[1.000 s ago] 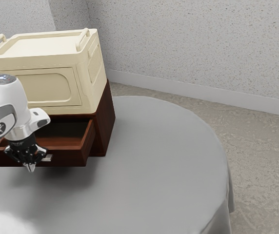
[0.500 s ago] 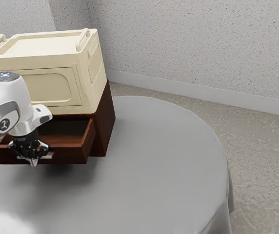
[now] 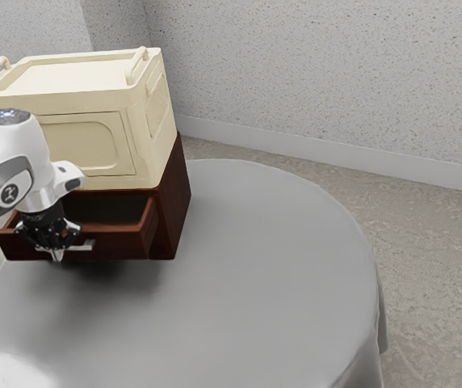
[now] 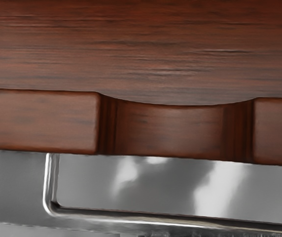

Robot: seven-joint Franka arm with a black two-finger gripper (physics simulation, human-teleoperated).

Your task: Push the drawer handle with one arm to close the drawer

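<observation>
Exterior view: cream box [image 3: 111, 105] above open drawer [image 3: 122, 245].

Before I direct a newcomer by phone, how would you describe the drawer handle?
On a round, grey-clothed table, a boxy cream container sits atop a dark red-brown wooden cabinet. The front of the cabinet's open wooden drawer bears the handle. It is silvery metal, unlike the container's rounded cream handles.

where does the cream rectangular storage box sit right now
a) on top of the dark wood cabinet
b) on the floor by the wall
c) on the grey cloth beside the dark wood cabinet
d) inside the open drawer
a, the cream rectangular storage box rests on the dark reddish-brown wooden cabinet, above the open drawer.
</observation>
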